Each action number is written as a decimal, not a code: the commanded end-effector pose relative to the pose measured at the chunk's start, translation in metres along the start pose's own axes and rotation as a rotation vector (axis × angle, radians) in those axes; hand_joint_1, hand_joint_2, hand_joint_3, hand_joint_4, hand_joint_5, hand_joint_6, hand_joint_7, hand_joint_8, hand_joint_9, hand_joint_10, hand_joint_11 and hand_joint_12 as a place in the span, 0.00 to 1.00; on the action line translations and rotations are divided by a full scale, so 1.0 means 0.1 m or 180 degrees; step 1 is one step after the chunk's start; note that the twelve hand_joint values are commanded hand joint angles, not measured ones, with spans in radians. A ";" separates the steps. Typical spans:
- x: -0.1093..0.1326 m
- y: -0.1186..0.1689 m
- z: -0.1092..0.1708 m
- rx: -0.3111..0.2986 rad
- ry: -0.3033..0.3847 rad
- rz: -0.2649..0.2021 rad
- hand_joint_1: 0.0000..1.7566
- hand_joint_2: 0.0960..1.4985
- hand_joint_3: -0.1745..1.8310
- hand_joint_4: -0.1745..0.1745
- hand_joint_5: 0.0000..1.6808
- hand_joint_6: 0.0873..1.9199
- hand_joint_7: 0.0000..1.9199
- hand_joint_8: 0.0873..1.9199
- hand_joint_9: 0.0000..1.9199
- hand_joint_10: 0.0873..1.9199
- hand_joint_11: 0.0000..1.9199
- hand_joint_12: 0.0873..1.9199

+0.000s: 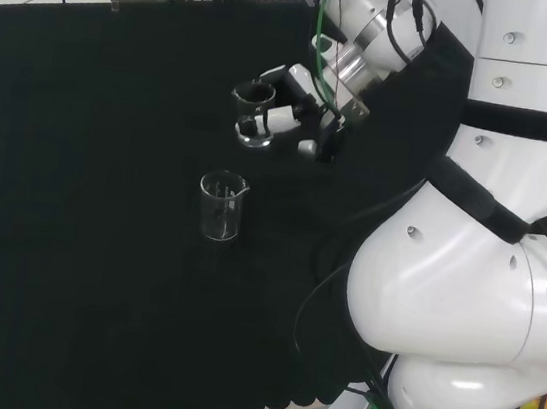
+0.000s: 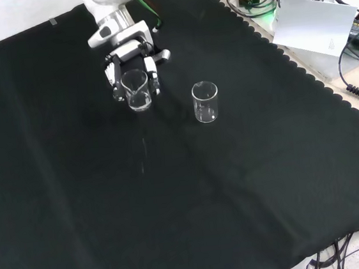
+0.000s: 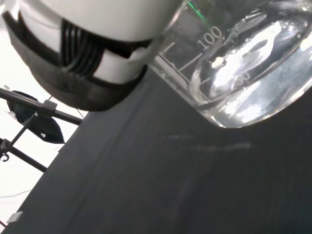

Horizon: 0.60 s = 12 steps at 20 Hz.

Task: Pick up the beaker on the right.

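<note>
Beaker glass (image 2: 136,89) sits inside my hand (image 2: 130,59), my fingers (image 2: 153,70) curled round its sides, and in the front view its base looks raised clear of the black cloth (image 2: 173,193). Close past my palm, in the wrist view, its rounded bottom and printed scale marks show above the cloth. Off to one side of my hand, well apart, a second beaker (image 2: 205,101) stands upright on the cloth.
</note>
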<state>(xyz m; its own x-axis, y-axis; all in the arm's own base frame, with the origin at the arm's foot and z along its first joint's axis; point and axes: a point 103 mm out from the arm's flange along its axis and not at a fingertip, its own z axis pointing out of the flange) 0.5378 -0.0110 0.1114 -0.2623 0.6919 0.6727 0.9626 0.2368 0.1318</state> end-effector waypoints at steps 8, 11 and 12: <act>0.14 -0.45 -0.64 0.0470 -0.0677 -0.0021 0.69 0.45 0.34 0.00 0.77 0.26 0.86 0.21 0.98 0.00 0.75 0.26; 0.19 -0.61 -0.76 0.0499 -0.0775 0.0048 0.69 0.45 0.34 0.00 0.77 0.26 0.87 0.21 0.98 0.00 0.75 0.26; 0.22 -0.65 -0.80 0.0517 -0.0804 0.0063 0.69 0.45 0.35 0.00 0.77 0.26 0.87 0.21 0.98 0.00 0.75 0.26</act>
<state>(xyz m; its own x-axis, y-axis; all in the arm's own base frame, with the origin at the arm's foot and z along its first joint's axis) 0.5081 -0.0485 0.1576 -0.3032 0.7903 0.5325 0.9446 0.3228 0.0588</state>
